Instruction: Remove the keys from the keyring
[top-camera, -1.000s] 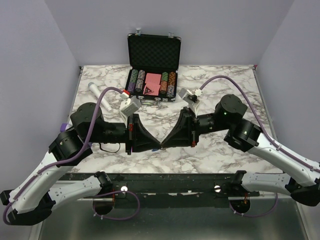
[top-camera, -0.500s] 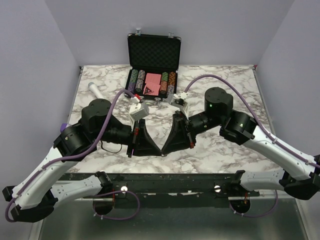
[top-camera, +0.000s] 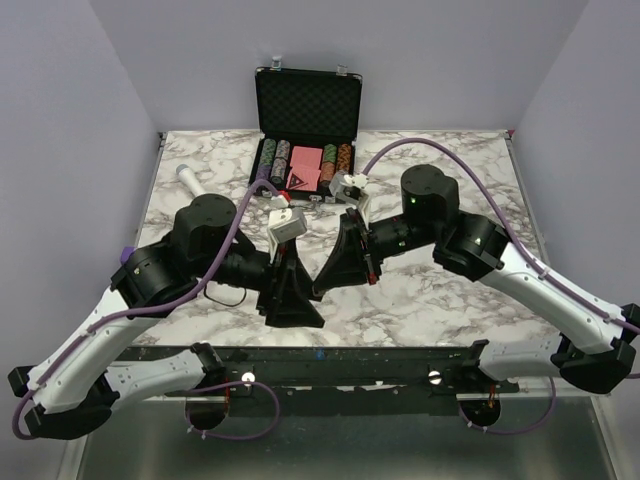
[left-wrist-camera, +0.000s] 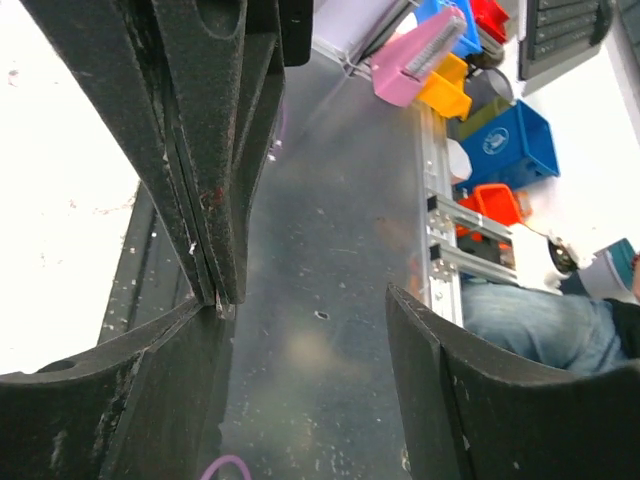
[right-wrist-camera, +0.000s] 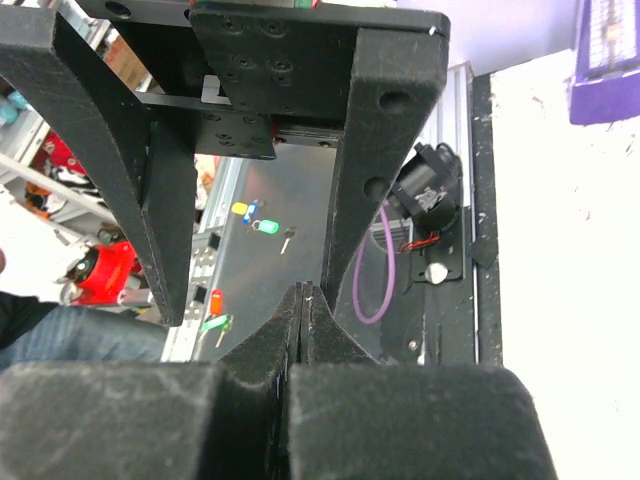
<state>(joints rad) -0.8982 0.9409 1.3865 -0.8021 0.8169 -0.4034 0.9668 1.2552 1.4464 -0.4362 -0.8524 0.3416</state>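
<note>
Top view. A white microphone-like stick (top-camera: 196, 190) lies on the white-and-grey marbled tabletop (top-camera: 450, 300), at about 10 o'clock from the black two-finger left gripper (top-camera: 293, 312). The left gripper points toward roughly 4 o'clock. In the left wrist view its jaws stand wide apart and hold nothing; only a grey metal surface (left-wrist-camera: 320, 250) shows between them.

An open black hard case (top-camera: 305, 100) with rows of poker chips and red cards sits at 12 o'clock, well apart from both grippers.

The black two-finger right gripper (top-camera: 322, 288) points toward roughly 8 o'clock. Its jaws are pressed together, leaving a hairline seam in the right wrist view. Its tips touch the tip of one left finger (left-wrist-camera: 120, 390). A pale speck sits at that contact, too small to identify. Cannot tell whether anything thin is pinched in the seam.

A small blue tag shows in the top view against the black front bar, below the grippers; the thin pale metal keys cannot be made out there. The right wrist view shows tiny coloured tags (right-wrist-camera: 258, 220) and a pale key-like sliver (right-wrist-camera: 287, 240) on the grey surface, framed by the left fingers. They are too small to tell whether these are the task's items.
</note>
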